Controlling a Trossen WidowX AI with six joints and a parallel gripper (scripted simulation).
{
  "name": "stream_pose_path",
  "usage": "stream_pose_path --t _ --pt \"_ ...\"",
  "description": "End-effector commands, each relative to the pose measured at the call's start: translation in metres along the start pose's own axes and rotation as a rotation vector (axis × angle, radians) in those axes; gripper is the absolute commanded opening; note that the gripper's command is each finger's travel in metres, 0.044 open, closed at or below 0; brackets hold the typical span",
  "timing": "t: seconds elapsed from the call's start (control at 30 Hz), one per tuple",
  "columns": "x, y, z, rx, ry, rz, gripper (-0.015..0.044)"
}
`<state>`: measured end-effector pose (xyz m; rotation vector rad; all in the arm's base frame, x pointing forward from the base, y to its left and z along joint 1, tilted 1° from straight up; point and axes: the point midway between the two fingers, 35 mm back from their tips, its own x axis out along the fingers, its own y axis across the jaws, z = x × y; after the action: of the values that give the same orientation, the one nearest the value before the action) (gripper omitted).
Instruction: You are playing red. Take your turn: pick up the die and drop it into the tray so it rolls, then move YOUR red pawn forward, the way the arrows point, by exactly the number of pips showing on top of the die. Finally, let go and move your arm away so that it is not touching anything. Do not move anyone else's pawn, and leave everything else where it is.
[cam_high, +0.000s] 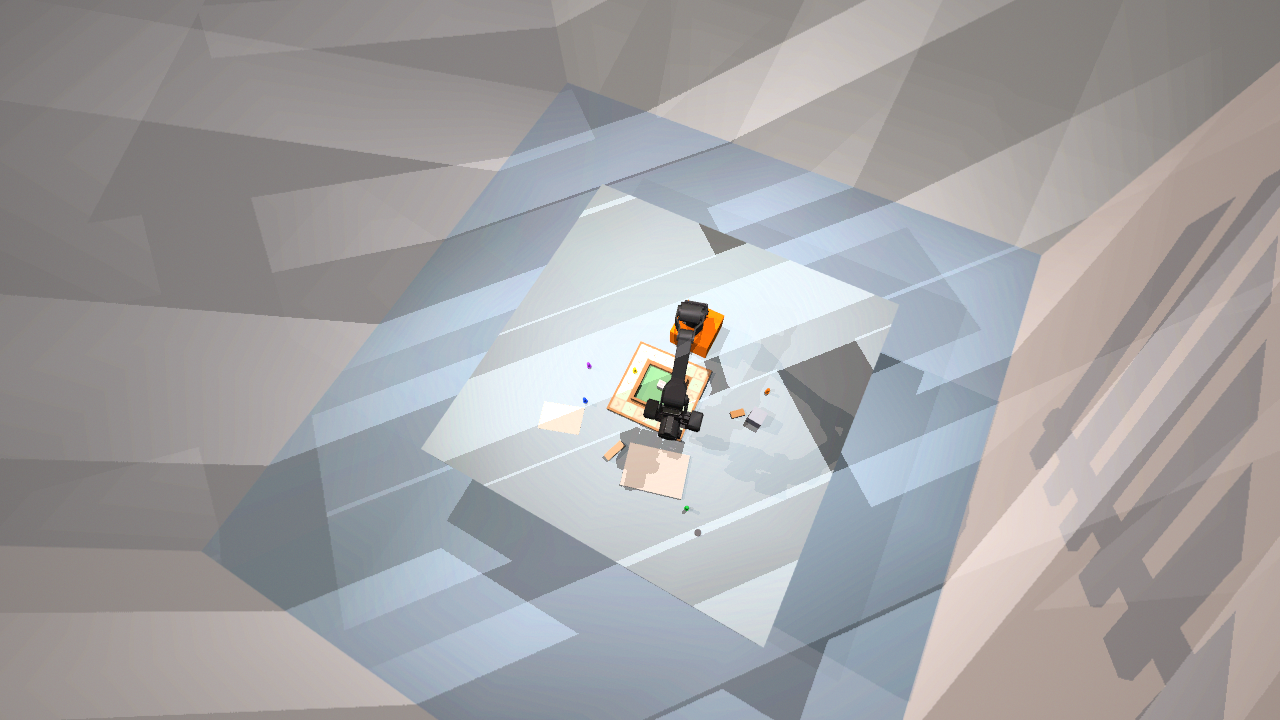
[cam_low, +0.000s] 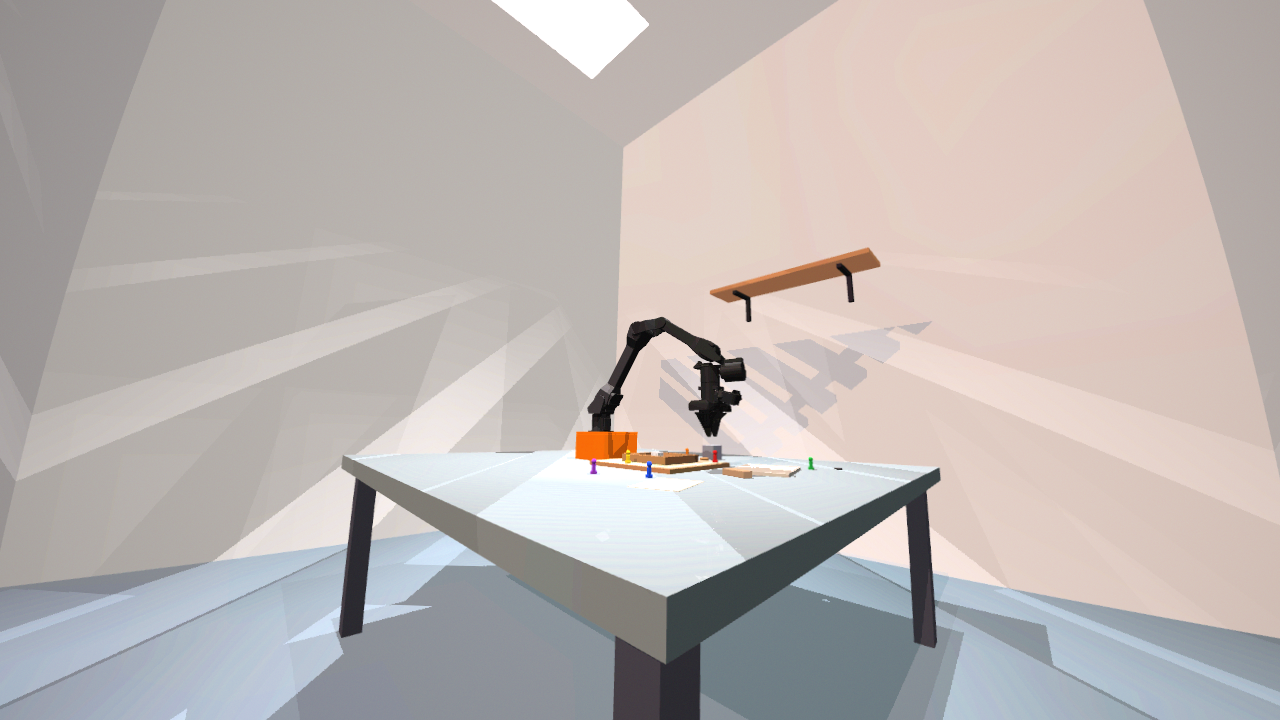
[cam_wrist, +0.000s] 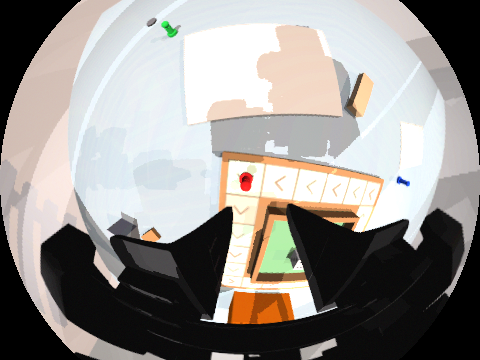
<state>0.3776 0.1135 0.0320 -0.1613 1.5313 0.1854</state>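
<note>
My gripper (cam_low: 711, 434) (cam_wrist: 260, 210) points down above the board, its fingers part-way open with nothing between them. The red pawn (cam_wrist: 245, 181) (cam_low: 715, 455) stands upright on a corner square of the arrow board (cam_wrist: 237, 255) (cam_high: 623, 394), below and just beyond my fingertips in the wrist view. The arm hides it in the top view. The white die (cam_high: 662, 385) (cam_wrist: 298, 265) lies in the green-floored tray (cam_high: 649, 383) (cam_wrist: 280, 277). My right finger partly covers it in the wrist view, and its top pips cannot be read.
A yellow pawn (cam_high: 634, 370) stands on the board. Off it are blue (cam_high: 585, 400) (cam_wrist: 403, 181), purple (cam_high: 588, 365), green (cam_high: 686, 509) (cam_wrist: 169, 28) and orange (cam_high: 767, 391) pawns, a grey box (cam_high: 756, 417), wooden blocks (cam_high: 614, 450) (cam_high: 736, 413) and a pale panel (cam_high: 657, 483).
</note>
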Motion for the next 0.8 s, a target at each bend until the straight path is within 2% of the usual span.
stream_pose_path --t 0.0,0.77 --pt "0.009 0.009 0.008 -0.007 0.022 -0.009 0.0200" --pt "0.044 0.011 0.005 -0.007 0.022 -0.009 0.0200"
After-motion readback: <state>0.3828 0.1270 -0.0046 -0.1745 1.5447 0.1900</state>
